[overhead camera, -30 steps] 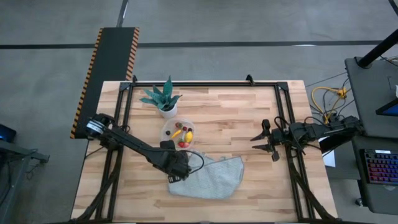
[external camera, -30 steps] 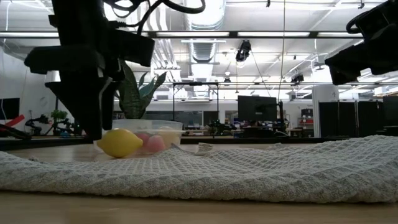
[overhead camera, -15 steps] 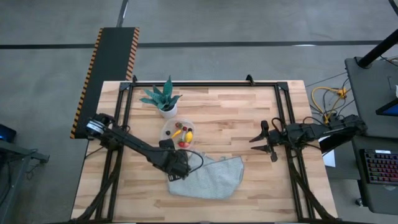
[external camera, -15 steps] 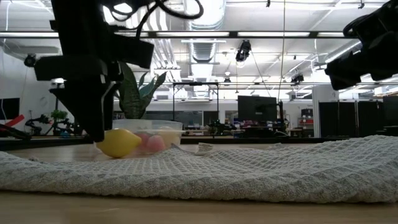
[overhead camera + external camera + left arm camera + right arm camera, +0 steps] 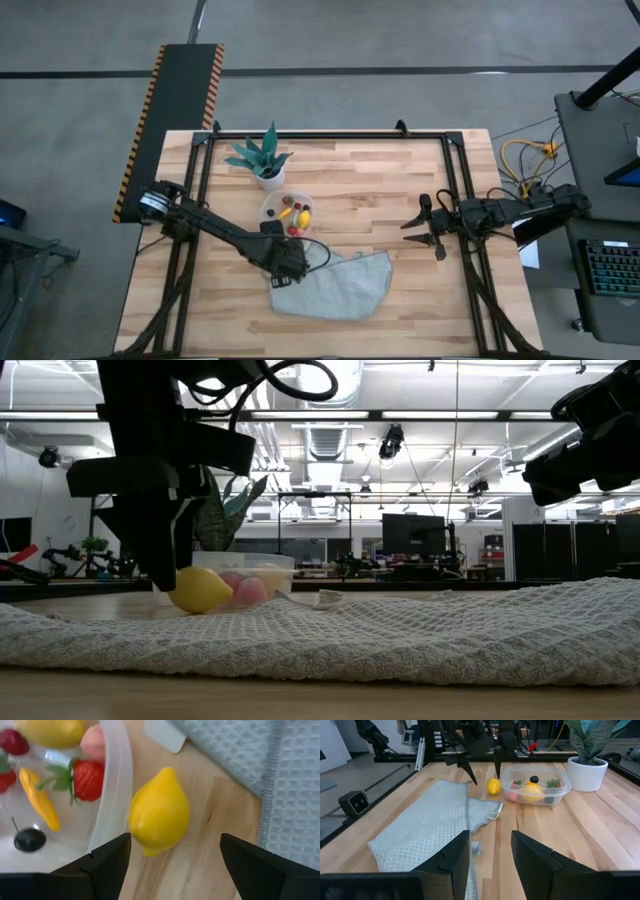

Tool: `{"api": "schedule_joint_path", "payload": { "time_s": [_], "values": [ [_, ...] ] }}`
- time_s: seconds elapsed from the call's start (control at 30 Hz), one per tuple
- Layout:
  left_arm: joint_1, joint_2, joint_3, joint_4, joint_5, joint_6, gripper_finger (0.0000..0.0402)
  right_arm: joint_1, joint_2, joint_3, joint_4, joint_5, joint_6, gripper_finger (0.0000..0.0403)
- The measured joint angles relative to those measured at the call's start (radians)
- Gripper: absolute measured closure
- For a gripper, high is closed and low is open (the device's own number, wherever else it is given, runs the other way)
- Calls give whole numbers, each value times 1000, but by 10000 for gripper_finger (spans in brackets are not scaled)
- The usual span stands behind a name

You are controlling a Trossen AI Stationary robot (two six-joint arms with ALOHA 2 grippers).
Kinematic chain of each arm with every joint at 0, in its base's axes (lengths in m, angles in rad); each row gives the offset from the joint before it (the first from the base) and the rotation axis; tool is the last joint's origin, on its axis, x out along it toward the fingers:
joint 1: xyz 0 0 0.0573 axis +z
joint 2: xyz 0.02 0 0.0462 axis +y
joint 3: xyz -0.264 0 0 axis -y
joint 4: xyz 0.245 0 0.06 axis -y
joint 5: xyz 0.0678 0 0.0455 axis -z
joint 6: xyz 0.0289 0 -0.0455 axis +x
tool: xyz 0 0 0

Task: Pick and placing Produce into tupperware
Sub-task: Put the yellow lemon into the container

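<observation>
Produce, toy set, mostly stowed: 1 yellow lemon (image 5: 159, 811) lies loose on the counter (image 5: 360, 180), just beside the tupperware's rim and near the edge of the grey cloth (image 5: 335, 287). Left gripper (image 5: 172, 857) hangs over that lemon with jaws spread wide and empty, 1 finger on each side of it, not yet touching. Tupperware (image 5: 287, 212), round and clear, sits beside the potted plant (image 5: 264, 160) and already holds a second lemon, strawberries, a dark berry and an orange carrot-like piece. Right gripper (image 5: 421, 225) waits well apart over the counter's right side, jaws partly parted, nothing between them. Status, by judgement: nearly complete; the 1 lemon outside remains to be grasped, lifted over the rim and released inside.
</observation>
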State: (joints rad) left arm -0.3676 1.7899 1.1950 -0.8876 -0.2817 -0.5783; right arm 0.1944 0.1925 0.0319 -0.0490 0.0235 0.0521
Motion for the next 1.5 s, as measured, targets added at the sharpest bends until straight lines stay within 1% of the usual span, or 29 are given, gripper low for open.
{"api": "schedule_joint_path", "payload": {
  "time_s": [0.07,0.3,0.43,0.53,0.7,0.83,1.03,1.2,1.5],
  "values": [
    [0,-1,1,9,-2,38,112,0,0,0,0,0,0,266],
    [22,-1,-27,37,-5,49,112,0,0,0,0,0,0,266],
    [33,-1,-27,95,-4,115,112,0,0,0,0,0,0,266],
    [34,-1,-27,136,17,143,112,0,0,0,0,-1,0,266],
    [34,-1,-29,136,49,148,112,0,1,0,0,-1,0,266],
    [34,-1,-36,138,49,152,112,0,1,0,0,-1,0,266],
    [34,22,-45,143,64,220,112,0,1,0,0,-1,0,266],
    [34,48,-42,158,82,224,112,0,2,0,0,-1,0,266],
    [34,41,-43,151,86,219,112,0,8,0,0,-1,0,266]
  ]
}}
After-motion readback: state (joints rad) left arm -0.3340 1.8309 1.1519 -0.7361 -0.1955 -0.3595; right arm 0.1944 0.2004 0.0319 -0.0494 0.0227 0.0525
